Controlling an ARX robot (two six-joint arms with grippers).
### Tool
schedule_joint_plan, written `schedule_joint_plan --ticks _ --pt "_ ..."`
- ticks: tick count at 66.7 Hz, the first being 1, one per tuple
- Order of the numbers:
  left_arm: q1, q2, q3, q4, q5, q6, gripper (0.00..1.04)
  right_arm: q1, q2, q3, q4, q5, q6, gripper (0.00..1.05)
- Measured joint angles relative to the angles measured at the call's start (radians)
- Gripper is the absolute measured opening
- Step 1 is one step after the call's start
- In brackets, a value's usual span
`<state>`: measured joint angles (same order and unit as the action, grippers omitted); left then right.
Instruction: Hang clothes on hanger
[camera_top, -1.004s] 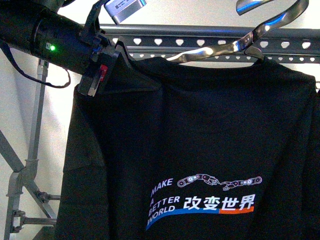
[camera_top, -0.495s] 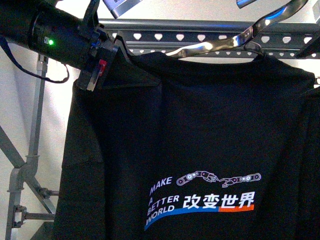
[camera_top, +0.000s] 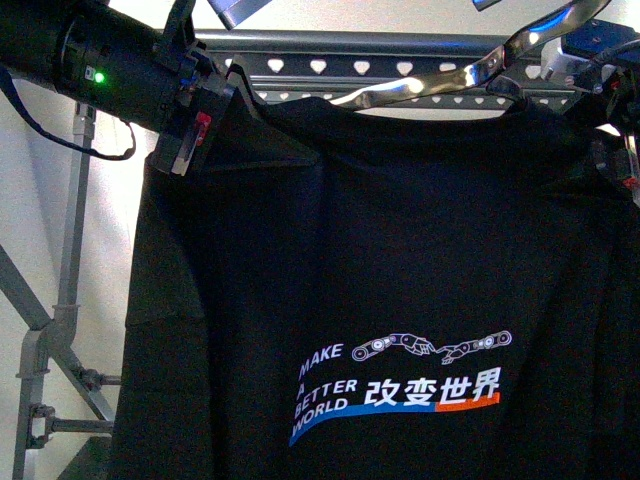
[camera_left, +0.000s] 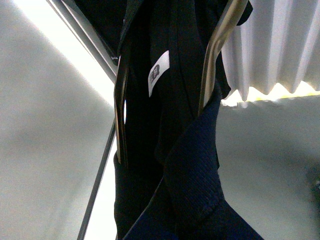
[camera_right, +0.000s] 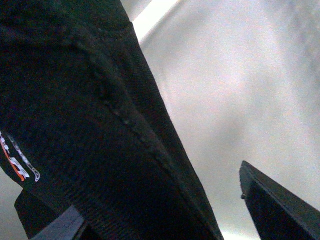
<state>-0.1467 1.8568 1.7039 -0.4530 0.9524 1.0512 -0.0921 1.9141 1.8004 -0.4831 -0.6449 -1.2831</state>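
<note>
While the single dark grey rack (camera_top: 350, 48) is stretching its heart-punched rail crosswise, just above and beyond both grippers, the one black T-shirt (camera_top: 380, 250) is hanging below them on one chrome coat hanger (camera_top: 480, 68), whose hook is rising nearer the right arm. The left gripper (camera_top: 215, 115) is pinching the shirt's shoulder, jaws closed on fabric; the right gripper (camera_right: 150, 197) is gaping wide, sleeve brushing one finger, gripping nothing
</note>
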Motion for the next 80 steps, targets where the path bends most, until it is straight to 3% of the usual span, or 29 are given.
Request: schedule_joint_plan --ticks 4,13,22,31,53,60,62,64,69,70,77,80 --pt "0.000 0.000 0.000 0.000 0.000 0.000 0.04 -0.001 0.000 -0.018 0.021 -0.003 0.016 0.55" --pt "0.000 0.000 0.000 0.000 0.000 0.000 0.05 -0.012 -0.017 -0.069 0.061 -0.026 0.035 0.33" --pt "0.000 0.000 0.000 0.003 0.010 0.000 0.27 -0.029 -0.055 -0.140 0.090 -0.042 0.018 0.16" --pt "0.000 -0.008 0.000 0.007 0.018 0.000 0.48 -0.050 -0.097 -0.204 0.134 -0.077 0.002 0.12" --pt "-0.002 -0.010 0.000 0.008 0.022 0.000 0.99 -0.102 -0.207 -0.315 0.146 -0.117 0.026 0.11" --pt "-0.003 -0.010 -0.001 0.014 0.017 -0.002 0.98 -0.124 -0.234 -0.379 0.132 -0.105 0.001 0.10" --pt "-0.005 -0.010 -0.027 0.084 -0.010 -0.069 0.98 -0.128 -0.237 -0.394 0.132 -0.100 -0.008 0.10" --pt "-0.007 -0.016 -0.094 0.265 -0.102 -0.179 0.98 -0.134 -0.240 -0.418 0.135 -0.089 -0.014 0.10" --pt "-0.008 0.008 -0.251 0.779 -0.278 -0.708 0.98 -0.148 -0.240 -0.497 0.166 -0.059 -0.020 0.09" --pt "-0.007 0.012 -0.254 0.803 -0.284 -0.759 0.98 -0.151 -0.240 -0.513 0.173 -0.053 -0.021 0.09" --pt "0.026 0.049 -0.259 1.496 -0.414 -1.396 0.98 -0.163 -0.232 -0.572 0.227 -0.035 -0.020 0.09" --pt "0.038 0.019 -0.256 1.539 -0.435 -1.508 0.98 -0.167 -0.229 -0.577 0.235 -0.030 -0.013 0.09"
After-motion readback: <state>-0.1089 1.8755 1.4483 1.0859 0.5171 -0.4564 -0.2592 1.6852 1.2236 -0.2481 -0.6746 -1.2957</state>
